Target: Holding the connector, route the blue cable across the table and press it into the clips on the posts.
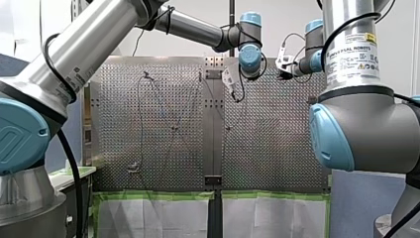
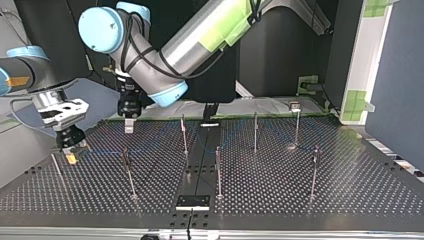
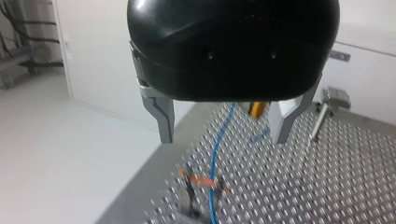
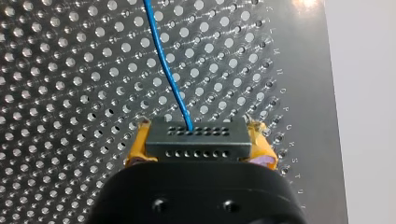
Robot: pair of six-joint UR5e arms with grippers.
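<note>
I read the cable (image 4: 170, 79) as bright blue; connector (image 4: 196, 139) dark grey, two rows of tiny holes; pads (image 4: 135, 149) of my right gripper (image 4: 198, 151) yellow (one tip pinkish); my left gripper (image 3: 224, 135) black, fingers grey; table (image 4: 60, 70) silver, dotted throughout.

In the top view, posts (image 2: 218, 167) stood on the desk (image 2: 360, 195) in two loose rows, one nearer the camera and one behind it. The right gripper (image 2: 71, 152) hung over the desk's left end, left of all these posts but one, with the connector (image 4: 195, 137) between its fingers. The cable (image 4: 168, 70) ran from the connector ahead over the desk. The left gripper (image 2: 129, 124) hung behind and to the right of the right gripper, above the desk's far edge, left of the far row.
</note>
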